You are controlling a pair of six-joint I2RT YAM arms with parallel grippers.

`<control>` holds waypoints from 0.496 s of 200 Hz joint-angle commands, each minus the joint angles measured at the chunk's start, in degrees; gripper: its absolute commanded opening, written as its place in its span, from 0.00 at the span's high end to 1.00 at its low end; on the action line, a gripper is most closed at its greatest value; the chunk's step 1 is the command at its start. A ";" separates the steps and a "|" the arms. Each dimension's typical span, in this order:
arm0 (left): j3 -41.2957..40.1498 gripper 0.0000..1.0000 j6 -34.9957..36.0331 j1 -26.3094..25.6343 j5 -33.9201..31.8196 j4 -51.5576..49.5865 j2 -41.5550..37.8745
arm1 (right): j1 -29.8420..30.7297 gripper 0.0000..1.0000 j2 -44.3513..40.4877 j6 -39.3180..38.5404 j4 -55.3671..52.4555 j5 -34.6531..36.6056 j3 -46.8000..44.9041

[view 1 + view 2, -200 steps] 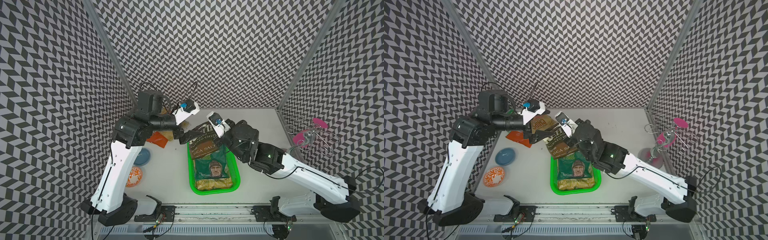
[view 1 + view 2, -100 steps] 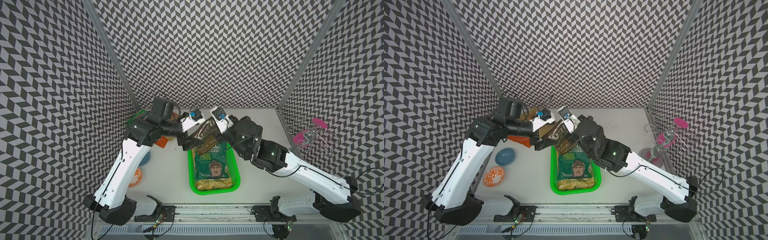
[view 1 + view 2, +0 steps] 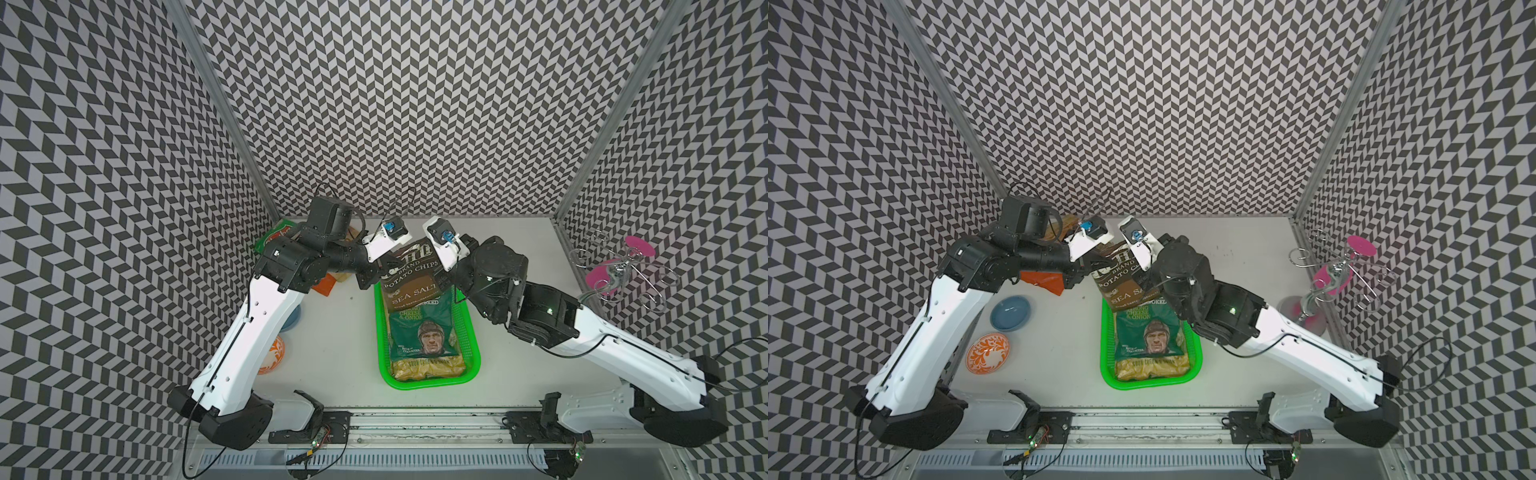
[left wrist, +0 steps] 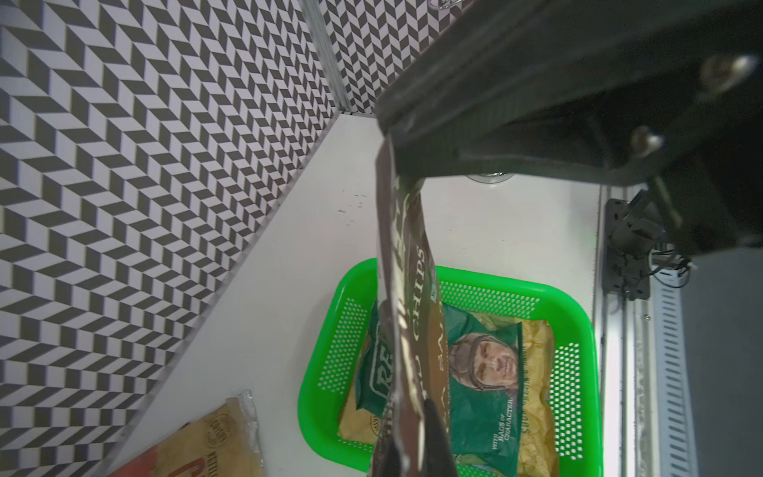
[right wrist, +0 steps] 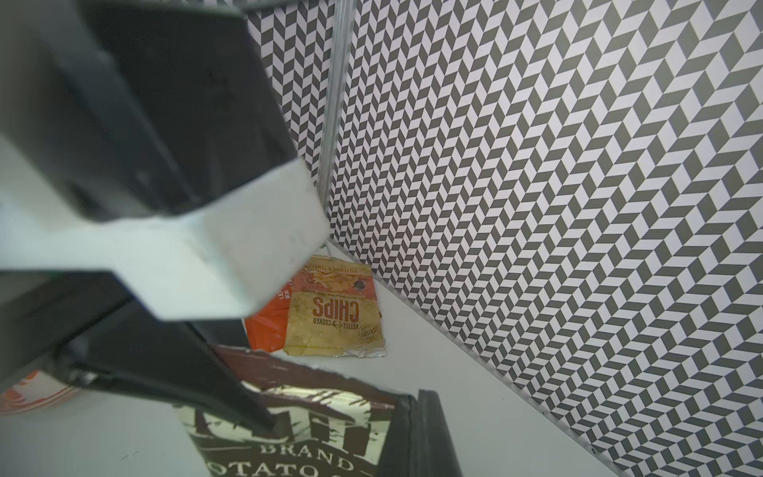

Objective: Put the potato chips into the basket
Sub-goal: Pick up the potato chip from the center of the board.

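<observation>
Jaws pinched shut: my L gripper [image 3: 384, 266] & R gripper [image 3: 444, 271] hold brown bag [image 3: 411, 279] by its top; long axis 12-to-6, btm over basket [image 3: 432, 384].

A top bag [image 3: 420, 332] lies on a bottom bag [image 3: 428, 368] in the basket [image 3: 428, 384], the sea-salt bag [image 3: 411, 277] over its twelve-o'clock end, bowls [image 3: 1010, 312] at nine o'clock, loose bags [image 3: 1045, 283] at ten, a wire stand [image 3: 1341, 266] at two.
</observation>
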 commanded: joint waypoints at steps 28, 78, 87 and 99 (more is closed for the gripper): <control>7.73 1.00 3.11 -0.17 1.55 -7.80 1.31 | -0.28 1.00 -8.28 5.41 -3.54 -3.66 -1.05; 7.92 1.00 4.86 -2.16 7.74 -11.65 -0.56 | -0.26 1.00 -16.91 9.98 -9.81 -16.62 -4.92; 6.94 1.00 4.61 -2.80 9.05 -11.72 -1.15 | -0.19 1.00 -18.15 10.85 -10.70 -17.83 -5.66; 5.68 1.00 3.72 -3.87 10.24 -11.65 -1.70 | -0.29 1.00 -19.46 11.92 -12.06 -19.52 -6.43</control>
